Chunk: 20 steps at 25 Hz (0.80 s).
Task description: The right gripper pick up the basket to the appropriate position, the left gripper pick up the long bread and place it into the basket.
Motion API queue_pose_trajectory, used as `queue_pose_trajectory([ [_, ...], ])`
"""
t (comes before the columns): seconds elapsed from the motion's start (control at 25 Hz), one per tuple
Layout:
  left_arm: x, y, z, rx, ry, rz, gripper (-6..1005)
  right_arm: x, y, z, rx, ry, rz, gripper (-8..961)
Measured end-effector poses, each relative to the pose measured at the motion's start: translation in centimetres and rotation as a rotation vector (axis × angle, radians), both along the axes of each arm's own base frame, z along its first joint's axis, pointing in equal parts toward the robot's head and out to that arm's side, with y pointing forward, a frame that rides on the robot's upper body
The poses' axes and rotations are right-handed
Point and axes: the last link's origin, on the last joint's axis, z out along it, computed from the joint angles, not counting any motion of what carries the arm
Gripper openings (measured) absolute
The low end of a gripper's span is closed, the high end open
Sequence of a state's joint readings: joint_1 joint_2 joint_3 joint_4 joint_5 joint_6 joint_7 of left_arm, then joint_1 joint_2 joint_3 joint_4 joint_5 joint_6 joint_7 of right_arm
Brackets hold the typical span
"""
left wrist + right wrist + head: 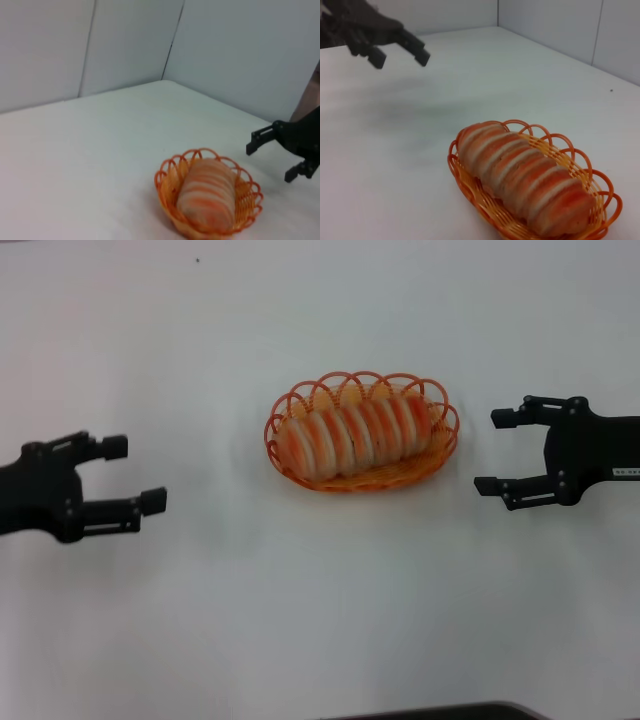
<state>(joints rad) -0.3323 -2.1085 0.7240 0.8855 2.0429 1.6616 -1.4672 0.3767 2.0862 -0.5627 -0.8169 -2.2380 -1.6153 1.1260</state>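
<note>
Bread already lies inside the basket, lengthwise along the basket's oval, its long axis running across the bench from the robot's left to its right, with the right end tipped slightly away from the robot. Basket and bread sit between the two arms. The right end effector is the nearer one, just beside the basket's right end, fingers spread wide and holding nothing, aimed at the basket. The left end effector stands well apart on the other side, also wide open and empty, pointing toward the basket's left end. Judging from how things lie, the placing step looks done, so any coming move is most likely a retreat: the left arm would move toward the front of the table while the right arm stays still, with nothing in the path.
</note>
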Motion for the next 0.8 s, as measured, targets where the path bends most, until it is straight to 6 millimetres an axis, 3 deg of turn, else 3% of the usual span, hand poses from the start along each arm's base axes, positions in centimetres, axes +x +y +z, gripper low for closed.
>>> queue_pose_trajectory([
  [0.28,-1.7,-1.2,-1.6,-0.013,0.035,0.016,938,0.0,0.0,-0.1,0.002,0.001,-0.003,925],
  [0.8,-1.7,-0.9,-2.0,-0.023,0.061,0.007,938,0.2,-0.1,-0.1,0.003,0.000,-0.007,924],
])
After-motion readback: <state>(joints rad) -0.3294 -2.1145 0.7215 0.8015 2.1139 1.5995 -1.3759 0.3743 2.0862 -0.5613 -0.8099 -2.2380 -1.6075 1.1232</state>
